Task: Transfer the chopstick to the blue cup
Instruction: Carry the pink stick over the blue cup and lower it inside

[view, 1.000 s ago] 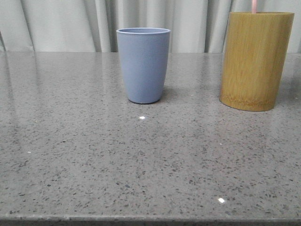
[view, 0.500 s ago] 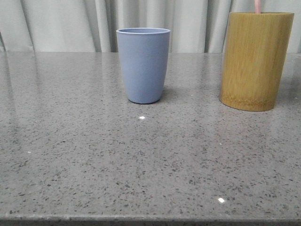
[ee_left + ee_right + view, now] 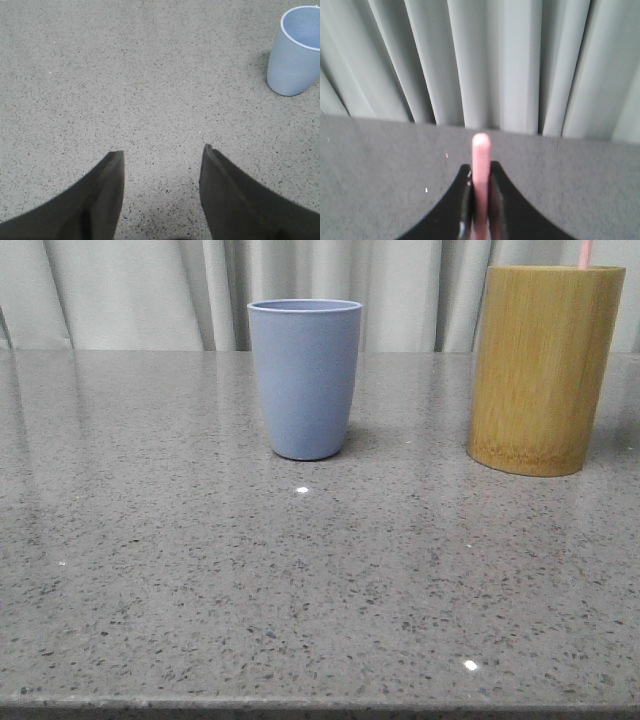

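The blue cup stands upright on the grey counter, left of the bamboo cylinder; it also shows in the left wrist view, blue cup. A pale pink chopstick rises out of the cylinder's top at the right rim. In the right wrist view my right gripper is shut on that chopstick, whose rounded end sticks out past the fingers. My left gripper hangs open over bare counter, nothing between its fingers, well apart from the blue cup.
Grey-white curtains hang behind the speckled stone counter. The counter's front edge runs along the bottom of the front view. Neither arm shows in the front view.
The pink chopstick's visible part above the bamboo cylinder has shifted rightward, from near the cylinder's middle to its right rim. The cups have not moved.
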Controlling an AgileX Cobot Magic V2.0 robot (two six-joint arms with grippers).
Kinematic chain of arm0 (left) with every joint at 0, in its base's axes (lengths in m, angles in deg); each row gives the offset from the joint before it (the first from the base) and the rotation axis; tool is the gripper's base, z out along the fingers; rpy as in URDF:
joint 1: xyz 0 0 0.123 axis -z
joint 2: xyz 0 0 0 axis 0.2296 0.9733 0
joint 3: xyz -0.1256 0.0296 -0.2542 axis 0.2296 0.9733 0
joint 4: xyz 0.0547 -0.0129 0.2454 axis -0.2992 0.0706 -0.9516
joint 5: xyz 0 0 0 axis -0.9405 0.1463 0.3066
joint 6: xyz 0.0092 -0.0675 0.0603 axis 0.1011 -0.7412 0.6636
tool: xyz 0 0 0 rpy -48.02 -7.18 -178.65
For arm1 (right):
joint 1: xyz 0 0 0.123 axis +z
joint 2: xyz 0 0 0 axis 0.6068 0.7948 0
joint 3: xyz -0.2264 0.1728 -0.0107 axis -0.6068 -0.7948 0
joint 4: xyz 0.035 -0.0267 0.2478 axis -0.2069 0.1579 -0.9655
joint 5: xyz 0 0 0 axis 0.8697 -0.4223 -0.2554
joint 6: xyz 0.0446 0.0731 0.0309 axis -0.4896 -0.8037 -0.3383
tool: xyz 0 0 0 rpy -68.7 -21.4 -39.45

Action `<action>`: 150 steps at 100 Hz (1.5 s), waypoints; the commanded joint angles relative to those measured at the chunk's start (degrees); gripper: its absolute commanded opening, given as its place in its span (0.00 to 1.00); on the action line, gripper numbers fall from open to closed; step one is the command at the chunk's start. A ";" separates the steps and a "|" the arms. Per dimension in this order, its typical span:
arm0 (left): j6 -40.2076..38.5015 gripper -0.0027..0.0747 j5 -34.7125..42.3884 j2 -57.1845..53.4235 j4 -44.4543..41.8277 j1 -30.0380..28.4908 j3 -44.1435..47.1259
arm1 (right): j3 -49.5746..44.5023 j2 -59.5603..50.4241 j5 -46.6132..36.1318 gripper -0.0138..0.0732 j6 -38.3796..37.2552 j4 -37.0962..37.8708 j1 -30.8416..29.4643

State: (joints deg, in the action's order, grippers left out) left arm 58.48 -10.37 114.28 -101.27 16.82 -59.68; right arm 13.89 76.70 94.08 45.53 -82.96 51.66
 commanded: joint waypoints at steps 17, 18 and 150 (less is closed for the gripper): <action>-0.51 0.48 3.15 -0.24 -0.46 0.50 -1.55 | 5.57 -2.30 -5.84 0.08 2.87 -0.06 2.34; -0.51 0.48 3.15 -0.24 -0.46 0.50 -1.55 | 5.92 -2.24 -5.75 0.08 3.03 -0.06 2.48; -0.51 0.48 2.48 -0.24 -0.33 0.50 -1.55 | 17.31 21.89 -9.43 0.08 3.16 1.31 21.86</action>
State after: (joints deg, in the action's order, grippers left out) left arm 58.48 -11.14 114.28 -101.14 16.82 -59.68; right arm 29.57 99.61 89.53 48.26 -82.59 73.39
